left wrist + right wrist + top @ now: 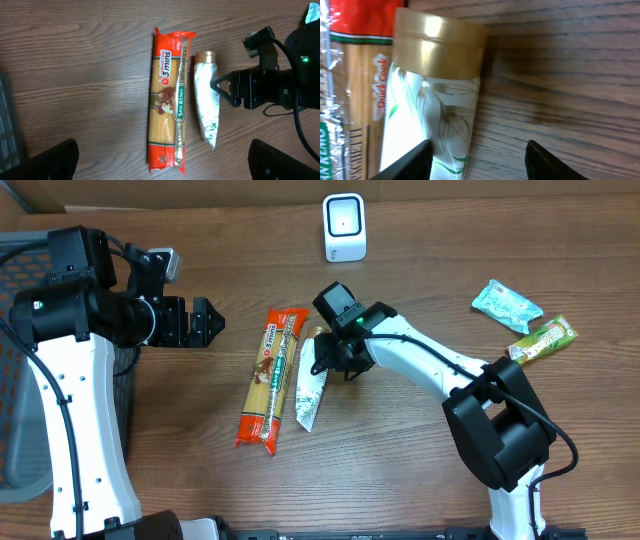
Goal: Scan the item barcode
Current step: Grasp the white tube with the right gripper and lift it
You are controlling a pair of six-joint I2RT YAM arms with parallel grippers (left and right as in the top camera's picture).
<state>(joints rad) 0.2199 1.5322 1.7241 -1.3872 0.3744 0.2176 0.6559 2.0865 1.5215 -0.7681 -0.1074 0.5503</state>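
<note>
The spaghetti packet [270, 380] is lying just left of the tube [307, 402]. The barcode scanner [344, 227] is standing behind them, well apart.

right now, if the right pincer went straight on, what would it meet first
Probably the white leaf-printed tube with a gold cap, just below the right pincer; depth is unclear.

- The gripper [477, 162] hung over the bench [570, 75], fingers apart.
- A gold-capped white tube [440, 100] lay between them, against one finger.
- A spaghetti packet [355, 90] lay just outside that finger.
</note>
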